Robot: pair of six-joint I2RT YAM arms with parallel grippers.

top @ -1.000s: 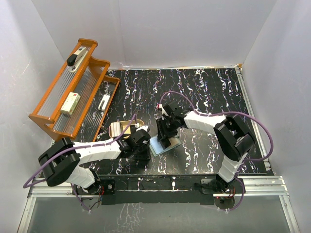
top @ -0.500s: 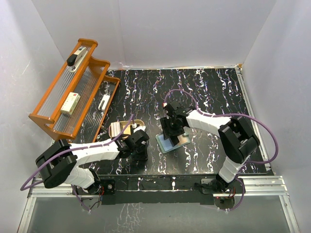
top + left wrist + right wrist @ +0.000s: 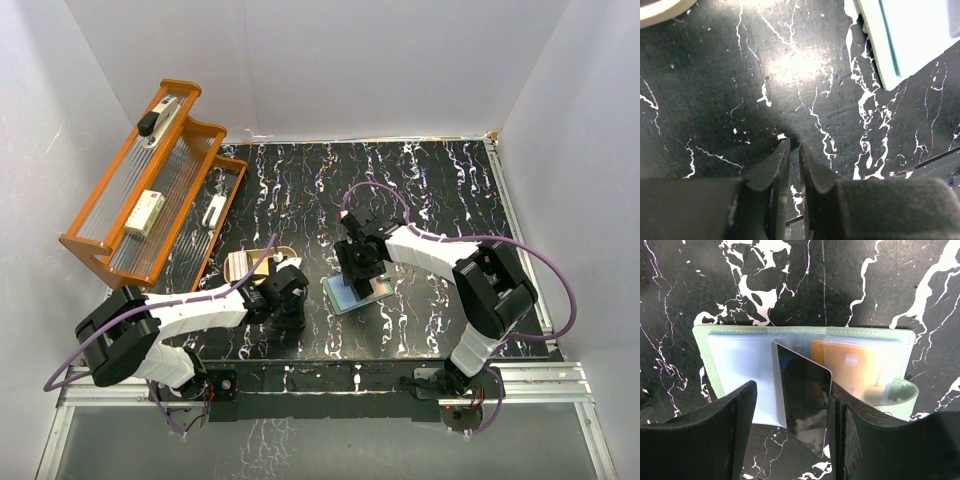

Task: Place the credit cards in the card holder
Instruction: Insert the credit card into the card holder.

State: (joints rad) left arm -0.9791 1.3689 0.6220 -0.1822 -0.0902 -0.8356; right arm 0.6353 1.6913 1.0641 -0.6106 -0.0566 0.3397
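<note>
1. Farther right than a second ago, my right gripper (image 3: 792, 407) hangs over the open card holder (image 3: 737, 357).
2. Its jaws stand wide; a dark card (image 3: 805, 390) leans between them, on the holder.
3. My left gripper (image 3: 794, 148), nearly closed on nothing, points down at the table (image 3: 715, 90) beside the holder.

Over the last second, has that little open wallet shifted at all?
Yes. The card holder has slid slightly to the right in the top view, farther from the tan dish, which stayed put.
</note>
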